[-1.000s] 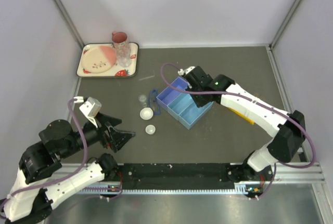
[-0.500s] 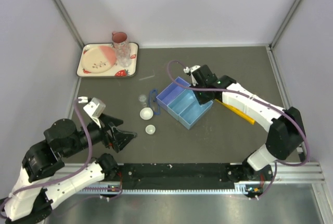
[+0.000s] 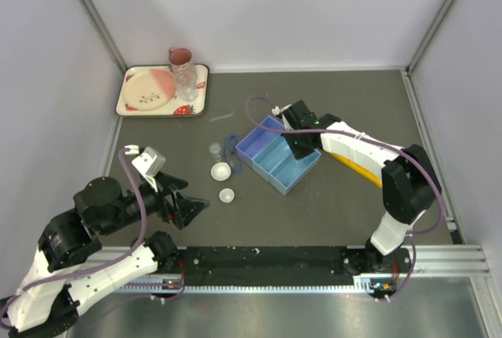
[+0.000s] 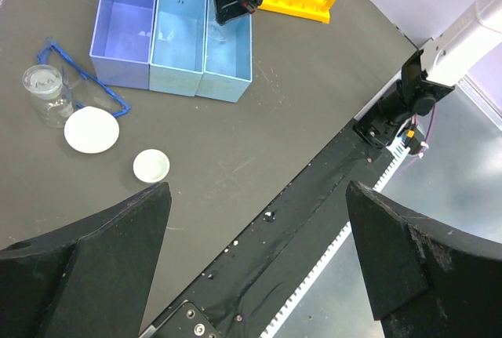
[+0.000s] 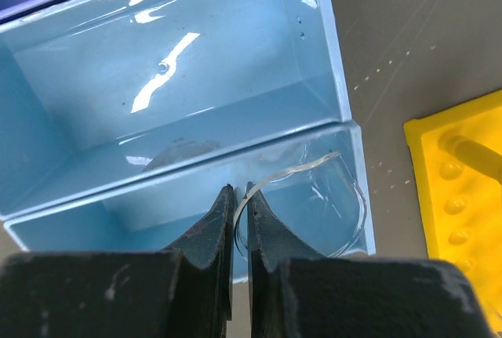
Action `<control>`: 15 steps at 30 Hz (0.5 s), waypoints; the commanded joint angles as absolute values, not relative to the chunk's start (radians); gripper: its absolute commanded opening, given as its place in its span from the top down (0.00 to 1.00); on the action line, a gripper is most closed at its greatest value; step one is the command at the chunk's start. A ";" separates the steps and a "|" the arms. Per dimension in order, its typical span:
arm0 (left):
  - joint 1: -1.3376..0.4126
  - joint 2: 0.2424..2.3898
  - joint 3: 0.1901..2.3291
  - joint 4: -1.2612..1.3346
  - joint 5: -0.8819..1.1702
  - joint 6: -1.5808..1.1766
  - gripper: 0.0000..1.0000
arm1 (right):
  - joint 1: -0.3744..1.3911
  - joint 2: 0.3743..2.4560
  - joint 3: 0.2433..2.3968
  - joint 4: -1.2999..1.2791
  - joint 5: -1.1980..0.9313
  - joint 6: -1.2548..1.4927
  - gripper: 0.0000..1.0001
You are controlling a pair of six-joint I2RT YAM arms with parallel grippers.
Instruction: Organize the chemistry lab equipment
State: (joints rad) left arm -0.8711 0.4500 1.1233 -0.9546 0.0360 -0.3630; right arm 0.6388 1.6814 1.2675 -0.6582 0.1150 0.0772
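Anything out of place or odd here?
A thin glass rod lies loose on the table, away from the blue divided tray. In the tray's end compartment, a clear glass piece sits tilted, its rim pinched in the shut right gripper.

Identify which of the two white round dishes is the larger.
The larger dish lies right beside the small clear beaker; the smaller dish lies on its own, farther from the beaker.
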 commanded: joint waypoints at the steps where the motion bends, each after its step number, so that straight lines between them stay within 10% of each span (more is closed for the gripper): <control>1: -0.867 0.462 1.120 -0.916 0.032 -0.339 0.01 | 0.632 1.715 1.275 -0.603 0.149 0.067 1.00; 15: -0.867 0.469 1.120 -0.917 0.037 -0.330 0.01 | 0.632 1.776 1.282 -0.607 0.259 0.071 0.98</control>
